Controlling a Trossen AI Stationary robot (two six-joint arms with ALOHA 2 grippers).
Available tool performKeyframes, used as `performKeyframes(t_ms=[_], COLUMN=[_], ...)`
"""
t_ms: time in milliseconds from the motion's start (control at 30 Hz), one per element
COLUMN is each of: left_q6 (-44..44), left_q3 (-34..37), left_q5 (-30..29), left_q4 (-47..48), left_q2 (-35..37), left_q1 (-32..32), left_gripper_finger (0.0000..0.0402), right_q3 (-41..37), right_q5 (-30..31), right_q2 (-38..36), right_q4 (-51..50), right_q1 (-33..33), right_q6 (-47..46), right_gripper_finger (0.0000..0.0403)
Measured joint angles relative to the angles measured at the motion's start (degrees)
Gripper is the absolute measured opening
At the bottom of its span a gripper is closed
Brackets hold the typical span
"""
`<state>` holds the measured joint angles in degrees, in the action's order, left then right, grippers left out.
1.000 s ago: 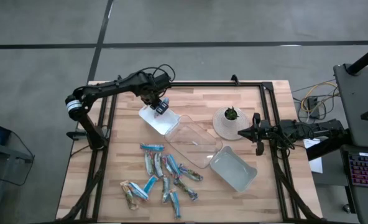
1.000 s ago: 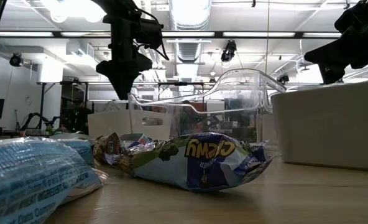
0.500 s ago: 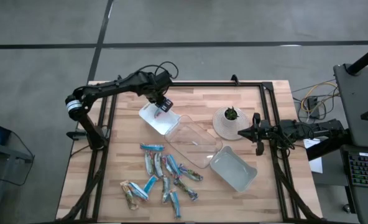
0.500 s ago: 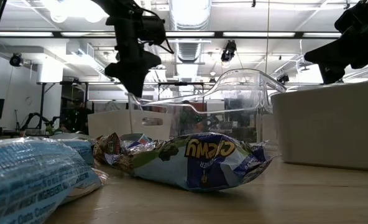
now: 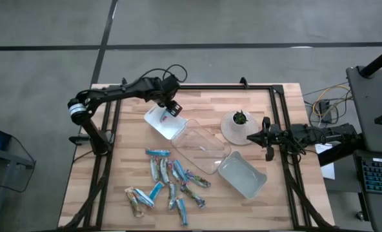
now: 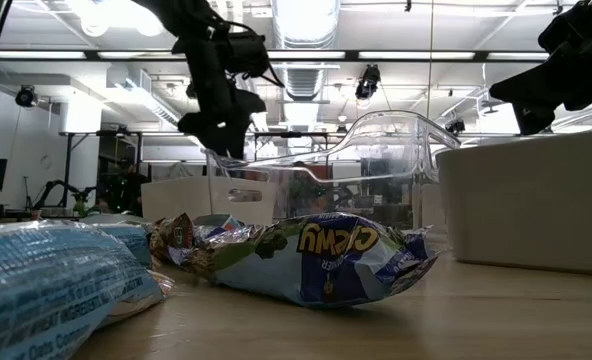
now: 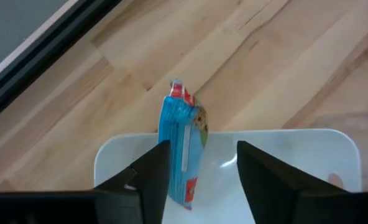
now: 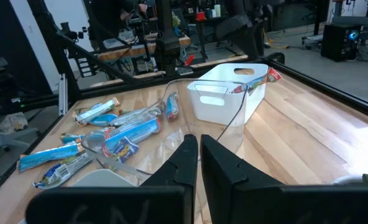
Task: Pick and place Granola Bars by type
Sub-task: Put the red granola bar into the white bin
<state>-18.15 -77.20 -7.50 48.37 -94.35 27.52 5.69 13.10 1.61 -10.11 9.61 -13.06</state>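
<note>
My left gripper (image 7: 202, 149) hangs open over the white tray (image 5: 157, 120) at the far left, pointing steeply down. A bright blue granola bar (image 7: 183, 146) lies with its lower end in that tray. Its red-tipped end (image 8: 271, 74) sticks out over the tray's rim. Several more granola bars (image 5: 168, 183) in blue and greenish-tan wrappers lie loose on the near left of the table. My right gripper (image 5: 266, 137) waits shut at the right edge, held level. My left gripper has the blue bar right beside the inner side of one finger (image 7: 154, 174). I cannot tell whether they touch. The bar rests on the tray, its upper end over the rim.
A clear plastic tray (image 5: 199, 147) stands mid-table beside the white one. A second pale tray (image 5: 242, 175) stands near right. A small potted plant on a white dish (image 5: 240, 125) stands next to my right gripper. A black frame runs around the table's edges.
My left gripper has tipped further down, shifted a little toward the table's right edge over the white tray, and opened. The blue bar has left its fingers and now lies propped in the tray.
</note>
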Motion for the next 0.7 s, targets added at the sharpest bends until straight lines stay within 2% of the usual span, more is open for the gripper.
performKeyframes(t_ms=[200, 567, 700], left_q6=[0.2, -1.0, -1.5], left_q3=[2.0, 2.6, 2.6], left_q5=[-0.9, -0.9, 0.7], left_q4=[-4.9, -5.5, -5.9], left_q2=[0.0, 0.0, 0.0], left_q1=[0.1, 1.4, 2.3], left_gripper_finger=[0.0177, 0.0177, 0.0177], right_q3=[0.0, 0.0, 0.0], right_q5=[0.0, 0.0, 0.0], right_q2=[0.0, 0.0, 0.0], right_q4=[0.0, 0.0, 0.0], right_q1=[0.0, 0.0, 0.0], right_q6=[0.0, 0.0, 0.0], right_gripper_finger=[0.0013, 0.0013, 0.0013])
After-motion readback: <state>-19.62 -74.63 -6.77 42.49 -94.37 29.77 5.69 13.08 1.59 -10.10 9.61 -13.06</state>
